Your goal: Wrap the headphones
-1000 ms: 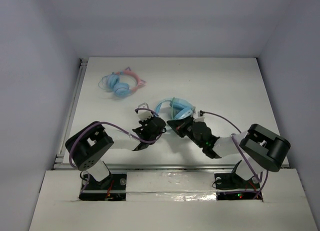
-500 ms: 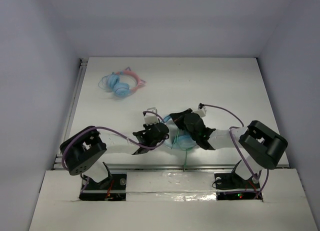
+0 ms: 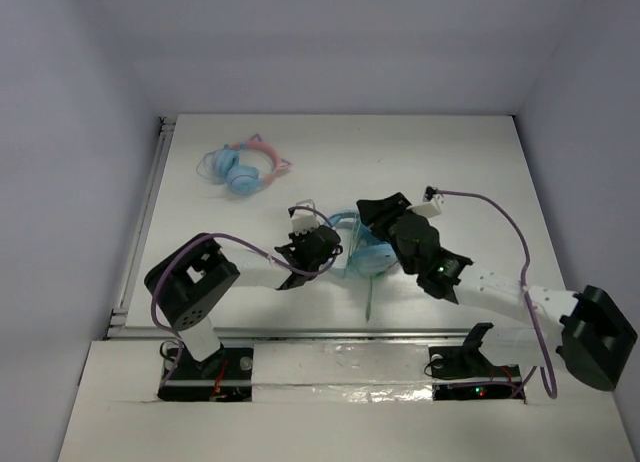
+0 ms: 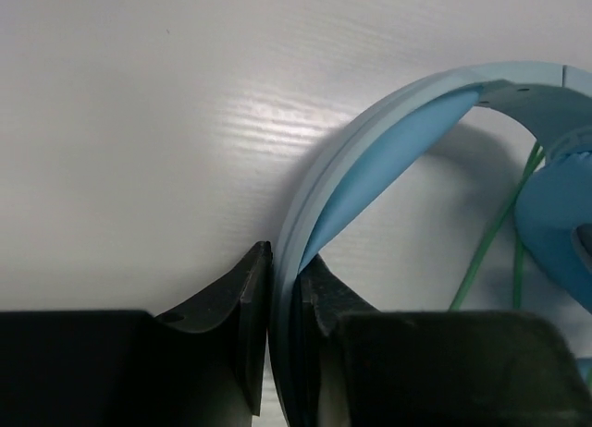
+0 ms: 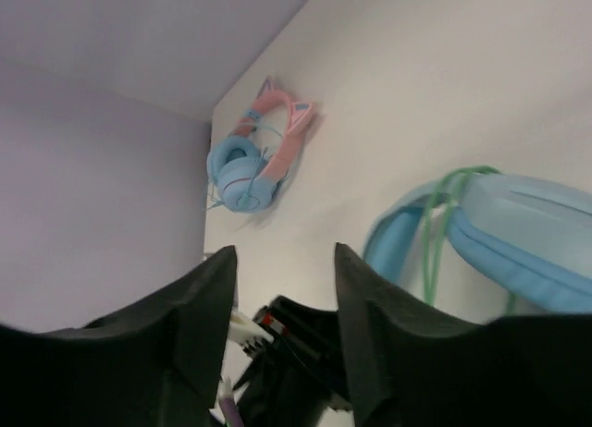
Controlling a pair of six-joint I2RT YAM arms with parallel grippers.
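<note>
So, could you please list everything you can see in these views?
light-blue headphones: one, light blue, on the table near its middle, between the two grippers
cable: one, thin pale green, attached to the light-blue headphones, trailing toward the near edge
cat-ear headphones: one, blue with a pink band, far left of the table
table: one, white
walls: pale purple-grey, on three sides of the table
left gripper: one, black, closed on the band of the light-blue headphones
right gripper: one, black, open and holding nothing, by the light-blue headphones
</note>
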